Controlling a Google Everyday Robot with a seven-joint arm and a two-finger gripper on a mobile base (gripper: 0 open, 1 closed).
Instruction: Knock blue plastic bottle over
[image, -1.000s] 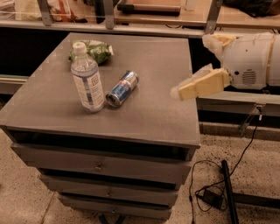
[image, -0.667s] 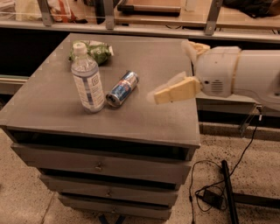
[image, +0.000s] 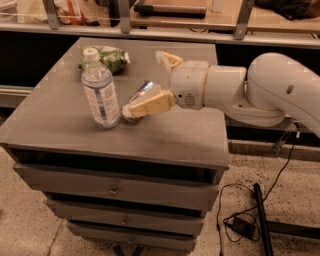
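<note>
Pincer (image: 142, 84) is spread wide open, low over the bench (image: 175, 136). Its near finger sits just beside the blue plastic bottle (image: 100, 95), which stands upright. A drink can (image: 144, 89) lies behind that finger, and a green snack bag (image: 111, 59) is further back.

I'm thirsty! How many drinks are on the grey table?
2. The blue plastic bottle stands at the front left. A can lies just right of it, partly behind the robot's hand, which hovers there, open. No others show.
</note>
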